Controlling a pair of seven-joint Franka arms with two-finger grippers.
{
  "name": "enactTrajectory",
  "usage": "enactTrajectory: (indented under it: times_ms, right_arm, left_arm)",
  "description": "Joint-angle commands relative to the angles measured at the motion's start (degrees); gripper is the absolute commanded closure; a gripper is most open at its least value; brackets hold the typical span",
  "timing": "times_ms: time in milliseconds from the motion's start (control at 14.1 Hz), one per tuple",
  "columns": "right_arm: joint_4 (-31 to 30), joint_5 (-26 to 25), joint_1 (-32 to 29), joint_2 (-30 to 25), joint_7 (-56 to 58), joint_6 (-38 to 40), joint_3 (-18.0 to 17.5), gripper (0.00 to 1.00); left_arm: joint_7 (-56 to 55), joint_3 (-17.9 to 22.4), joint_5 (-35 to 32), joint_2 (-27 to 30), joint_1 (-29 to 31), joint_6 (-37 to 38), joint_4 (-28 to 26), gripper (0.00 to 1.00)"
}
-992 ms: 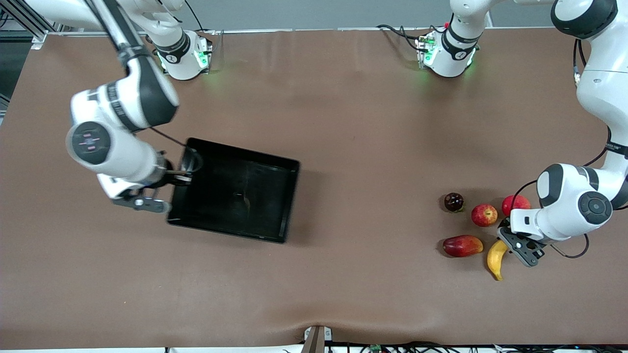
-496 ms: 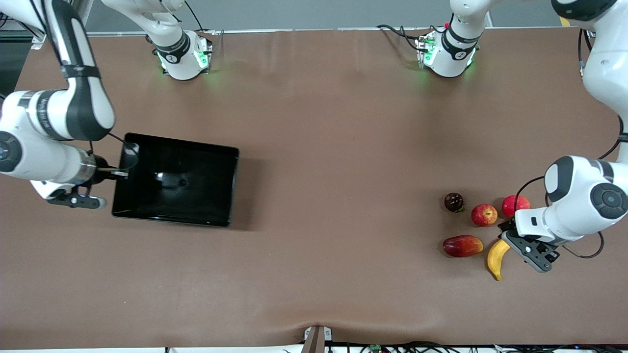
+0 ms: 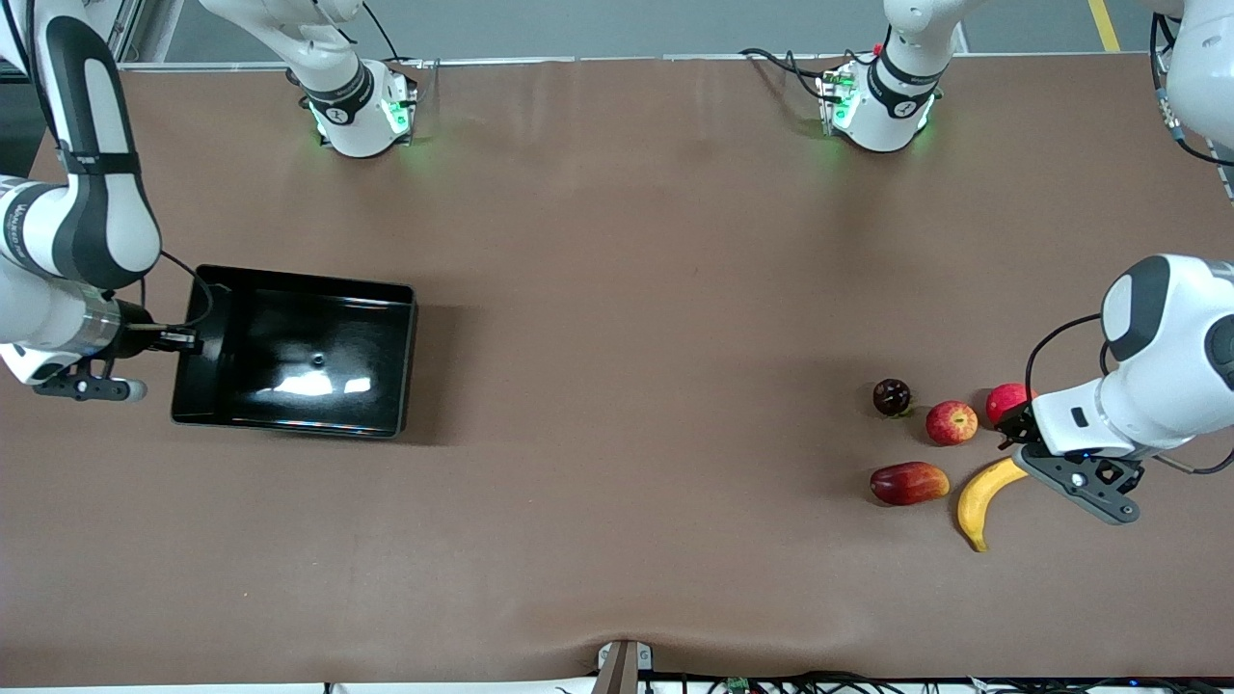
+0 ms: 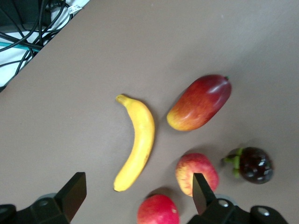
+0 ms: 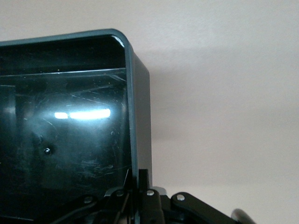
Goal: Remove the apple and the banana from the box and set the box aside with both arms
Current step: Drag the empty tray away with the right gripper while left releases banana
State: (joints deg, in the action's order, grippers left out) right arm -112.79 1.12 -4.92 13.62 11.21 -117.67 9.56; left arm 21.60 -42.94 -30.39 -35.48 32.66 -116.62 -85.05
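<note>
The black box (image 3: 406, 359) lies toward the right arm's end of the table. My right gripper (image 3: 186, 339) is shut on its end wall, which shows in the right wrist view (image 5: 133, 102) pinched between the fingers (image 5: 144, 179). The yellow banana (image 3: 981, 493) and the streaked red apple (image 3: 952, 422) lie on the table toward the left arm's end. My left gripper (image 3: 1018, 445) hangs open and empty over the banana's end and the plain red fruit. The left wrist view shows the banana (image 4: 138, 142) and the apple (image 4: 196, 172) under the gripper (image 4: 138, 196).
A plain red round fruit (image 3: 1003, 399) lies beside the apple, partly under the left hand. A red-orange mango-like fruit (image 3: 908, 483) lies beside the banana. A dark purple fruit (image 3: 892, 396) lies beside the apple. The brown table (image 3: 627, 337) spreads between box and fruits.
The right arm has carried the box toward its own end of the table, still gripping the wall. The left hand has drawn back toward its end, uncovering more of the banana.
</note>
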Motion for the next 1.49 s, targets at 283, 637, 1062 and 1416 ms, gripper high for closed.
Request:
enactTrajectory:
  times_ms: [283,637,1062,1416]
  right_arm:
    - [-7.6,7.5,-3.1,2.9,11.4,-13.8,0.9,1.00]
    - [-7.4,9.9,-5.0,6.7,17.7,-18.6,0.9,0.80]
    - [7.3,9.8,-3.8,6.2,17.1,7.7,0.9,0.00]
    - [25.0,9.1,-0.2,5.8,17.5,29.0,0.5,0.00]
  left_arm:
    - [-12.9,-5.4,1.9,5.6,0.2,8.1,-0.5,0.00]
    - [-22.7,-9.0,5.1,8.4,0.2,12.7,-0.5,0.00]
    - [-28.2,-10.9,7.4,10.9,0.3,15.2,-0.5,0.00]
    - [-31.9,-10.9,9.2,13.1,0.3,16.5,-0.5,0.00]
